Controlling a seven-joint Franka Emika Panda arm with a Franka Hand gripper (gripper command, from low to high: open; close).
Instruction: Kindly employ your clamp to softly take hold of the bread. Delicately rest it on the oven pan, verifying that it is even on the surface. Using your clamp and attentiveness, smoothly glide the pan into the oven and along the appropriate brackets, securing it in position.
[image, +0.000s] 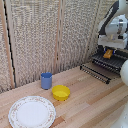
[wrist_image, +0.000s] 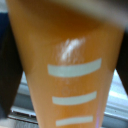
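Exterior view: bread (image: 108, 53) in pincer, over oven pan (image: 111, 62).

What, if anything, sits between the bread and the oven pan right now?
Nothing visible. The bread sits at the gripper, directly over the oven pan; the blue cup and yellow bowl lie well toward the exterior view's left.

A pale wooden tabletop (image: 85, 100), built of lengthwise planks with visible seams, is seen across the lower half of the exterior view. Behind it, the upper left and centre of the frame are filled by woven, straw-coloured wall panels (image: 35, 35), which are divided by upright wooden posts (image: 61, 35). The scene is evenly and softly lit, and only faint shadows are cast on the boards.
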